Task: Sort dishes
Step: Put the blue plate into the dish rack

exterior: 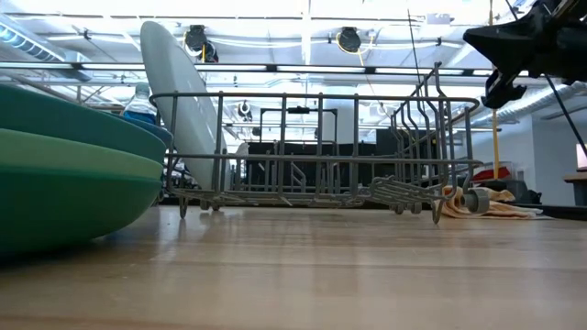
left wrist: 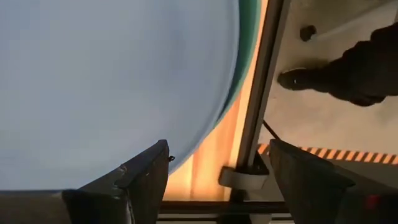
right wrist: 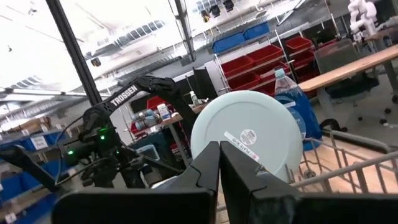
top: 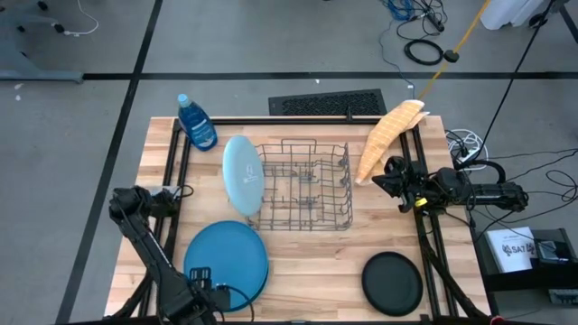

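Just beside the blue plate (top: 226, 255), spread left end effector (top: 200, 287), right end effector (top: 390, 177) pressed together

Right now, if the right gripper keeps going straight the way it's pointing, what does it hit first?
Probably the light blue plate standing on edge at the far side of the wire rack. The right gripper, shut, aims at it over the rack; depth is uncertain.
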Controlling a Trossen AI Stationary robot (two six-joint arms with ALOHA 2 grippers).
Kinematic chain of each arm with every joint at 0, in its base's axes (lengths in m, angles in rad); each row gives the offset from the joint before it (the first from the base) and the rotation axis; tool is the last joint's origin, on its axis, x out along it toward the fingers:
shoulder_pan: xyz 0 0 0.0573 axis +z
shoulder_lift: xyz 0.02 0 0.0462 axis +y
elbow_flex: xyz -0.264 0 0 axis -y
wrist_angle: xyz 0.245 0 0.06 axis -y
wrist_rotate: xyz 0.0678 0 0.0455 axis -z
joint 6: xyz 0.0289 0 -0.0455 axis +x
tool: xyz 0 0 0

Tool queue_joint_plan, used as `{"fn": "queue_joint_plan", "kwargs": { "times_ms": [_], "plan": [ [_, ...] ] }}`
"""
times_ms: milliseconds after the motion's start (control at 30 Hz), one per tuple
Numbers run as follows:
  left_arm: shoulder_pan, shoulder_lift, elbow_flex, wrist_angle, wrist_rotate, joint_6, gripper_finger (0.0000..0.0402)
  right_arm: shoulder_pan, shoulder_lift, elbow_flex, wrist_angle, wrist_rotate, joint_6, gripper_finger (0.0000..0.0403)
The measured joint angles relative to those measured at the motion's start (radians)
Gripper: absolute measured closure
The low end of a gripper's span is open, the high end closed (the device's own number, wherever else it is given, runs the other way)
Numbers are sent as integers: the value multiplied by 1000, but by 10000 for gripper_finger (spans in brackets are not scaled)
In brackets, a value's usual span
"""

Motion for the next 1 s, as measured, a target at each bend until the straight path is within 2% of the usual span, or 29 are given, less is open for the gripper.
{"fn": "queue_joint_plan", "kwargs": {
  "times_ms": [400, 600, 767, 1000],
  "plan": [
    [-38, 134, -1, -92, 25, 71, 130, 0, 0, 0, -25, -6, -6, 394],
    [-45, 168, -1, -117, 13, 173, 134, 0, 0, 0, -25, -1, 1, 394],
    [-41, 186, -1, -160, -12, 282, 164, 4, 0, 0, -36, -2, 14, 394],
    [-37, 186, -1, -163, -28, 298, 226, 4, 0, 0, -32, -2, -9, 394]
  ]
}}
